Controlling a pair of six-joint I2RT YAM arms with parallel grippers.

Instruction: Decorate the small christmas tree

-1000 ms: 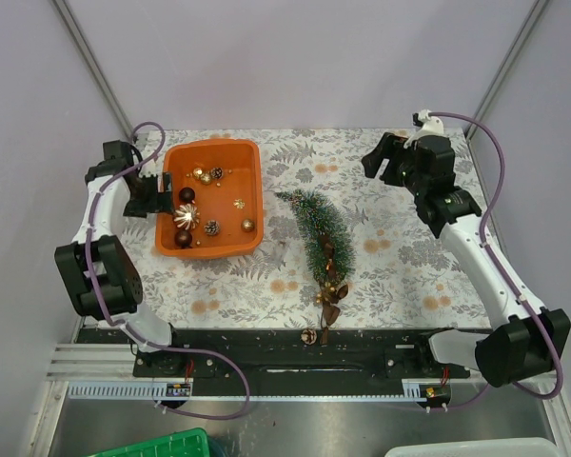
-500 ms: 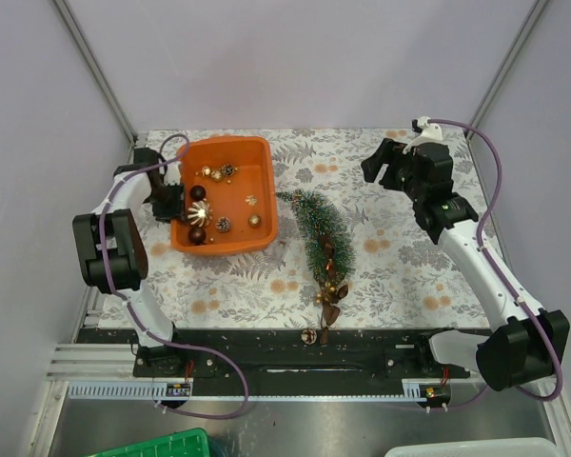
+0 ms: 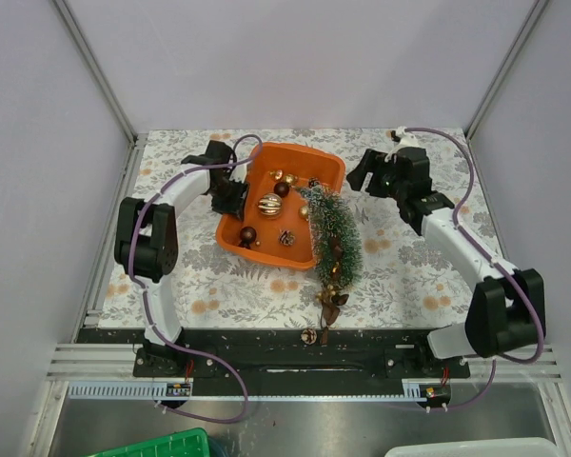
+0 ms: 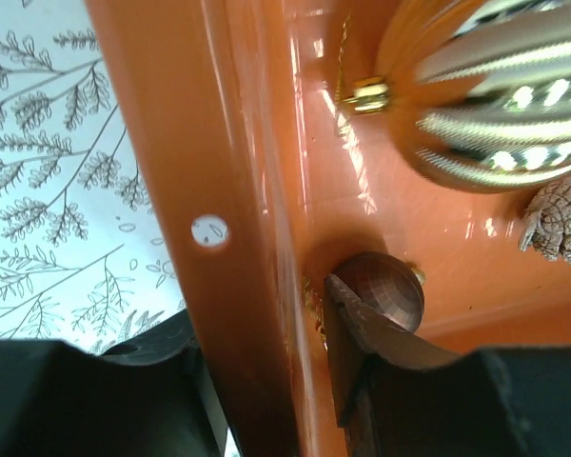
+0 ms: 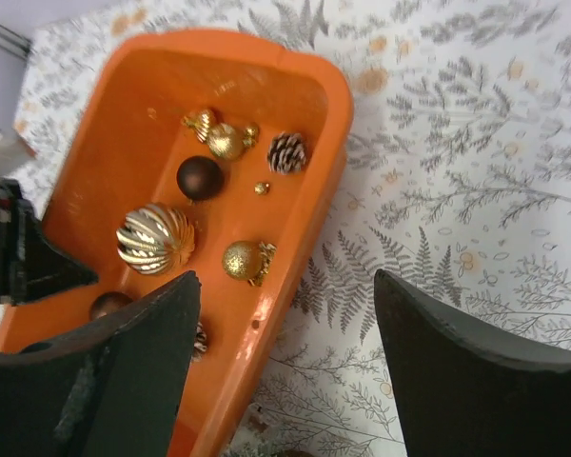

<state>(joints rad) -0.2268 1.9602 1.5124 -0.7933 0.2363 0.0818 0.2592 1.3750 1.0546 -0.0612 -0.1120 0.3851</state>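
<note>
The small christmas tree (image 3: 335, 240) leans from the tabletop (image 3: 409, 276) over the tray's rim — a slim dark-green cone, frosty-tipped, its upper end touching the orange tray (image 3: 266, 249), gold and brown ornaments near its base.

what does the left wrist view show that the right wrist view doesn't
Only left wrist: the left hand close up, straddling the orange tray wall. Only right wrist: the open right hand, the small gold balls and the tray's far end. Both: the tray, the striped gold ball and the leaf-patterned cloth.
</note>
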